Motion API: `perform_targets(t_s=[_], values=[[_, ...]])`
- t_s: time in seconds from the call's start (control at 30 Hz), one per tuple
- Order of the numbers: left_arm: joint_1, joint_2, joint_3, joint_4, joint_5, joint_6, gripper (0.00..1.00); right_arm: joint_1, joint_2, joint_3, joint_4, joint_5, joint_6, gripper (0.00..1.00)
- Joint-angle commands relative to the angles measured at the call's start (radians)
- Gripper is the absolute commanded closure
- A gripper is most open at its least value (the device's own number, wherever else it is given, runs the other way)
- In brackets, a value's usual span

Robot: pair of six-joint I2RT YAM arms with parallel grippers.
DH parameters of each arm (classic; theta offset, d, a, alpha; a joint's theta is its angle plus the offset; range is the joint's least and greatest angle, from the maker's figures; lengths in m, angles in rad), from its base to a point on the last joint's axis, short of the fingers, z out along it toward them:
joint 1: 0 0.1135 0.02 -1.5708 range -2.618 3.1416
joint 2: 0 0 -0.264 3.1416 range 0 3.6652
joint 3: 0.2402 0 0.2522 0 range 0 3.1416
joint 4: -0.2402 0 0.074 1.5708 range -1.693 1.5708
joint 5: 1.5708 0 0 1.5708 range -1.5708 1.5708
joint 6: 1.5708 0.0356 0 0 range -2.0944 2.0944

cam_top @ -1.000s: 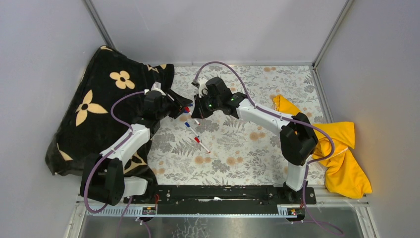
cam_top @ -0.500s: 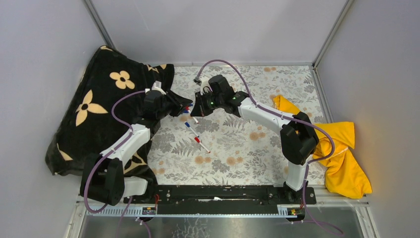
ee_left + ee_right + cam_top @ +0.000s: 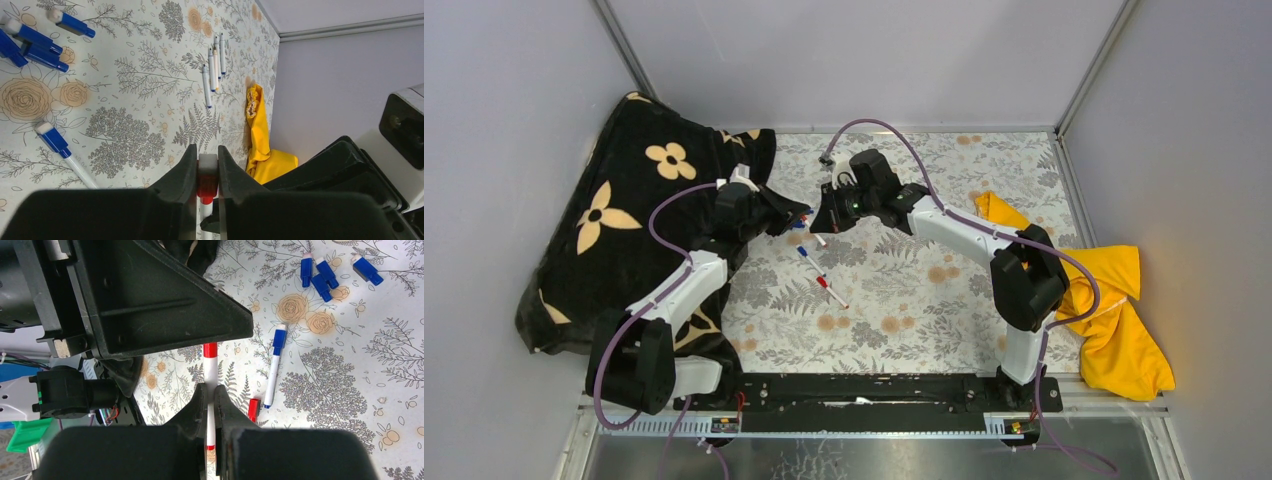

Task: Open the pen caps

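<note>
Left gripper: the left gripper (image 3: 207, 159) is sitting at the bottom middle of the left wrist view. Its two black fingers (image 3: 182, 175) are squeezing tight on the red cap (image 3: 207, 186).
Right gripper: the right gripper (image 3: 211, 392) is sitting at the bottom middle of the right wrist view. Its fingers (image 3: 197, 405) are squeezing tight on the white pen (image 3: 211, 372).
Red cap: it is sitting on the top end of the white pen. Both are hanging in the air between the two grippers, in the upper middle of the top view.
Blue caps: a few blue caps (image 3: 325, 275) are lying close together on the table (image 3: 904, 300), off any pen. They are showing in the upper right of the right wrist view.
Blue pen: a blue pen (image 3: 274, 365) with its cap on is lying flat, just right of the white pen.
Red pen: a red pen (image 3: 832, 291) is lying a bit lower in the top view.
Thin pens: some thin pens (image 3: 212, 70) are lying side by side in the upper middle of the left wrist view. Their ends are too small to tell.
Yellow cloth: the yellow cloth (image 3: 1114, 300) is lying at the right side of the top view.
Black blanket: the black blanket (image 3: 624, 200) with yellow flowers is lying at the left side.
</note>
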Motion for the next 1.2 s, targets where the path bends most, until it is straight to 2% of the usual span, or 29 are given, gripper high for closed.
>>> perform_targets(t_s=[0.0,0.03,0.17,0.33,1.0,1.17], values=[[-0.012,-0.015,0.003,0.046,0.009,-0.001,0.99,-0.015,-0.031,-0.011,0.017,0.033,-0.007,1.00],[-0.012,-0.013,0.005,0.044,0.004,-0.002,1.00,-0.015,-0.034,-0.010,0.014,0.036,-0.011,0.99],[-0.019,0.000,0.011,0.045,-0.003,-0.005,1.00,-0.015,-0.038,0.001,-0.002,0.049,-0.024,0.82],[-0.030,0.009,0.021,0.043,-0.018,-0.008,1.00,-0.015,-0.029,0.017,-0.015,0.052,-0.025,0.74],[-0.060,0.043,0.063,0.042,-0.026,-0.010,1.00,-0.012,0.011,0.069,-0.019,0.034,-0.007,0.74],[-0.061,0.044,0.069,0.042,-0.029,-0.010,1.00,-0.008,0.026,0.083,-0.031,0.033,-0.009,0.81]])
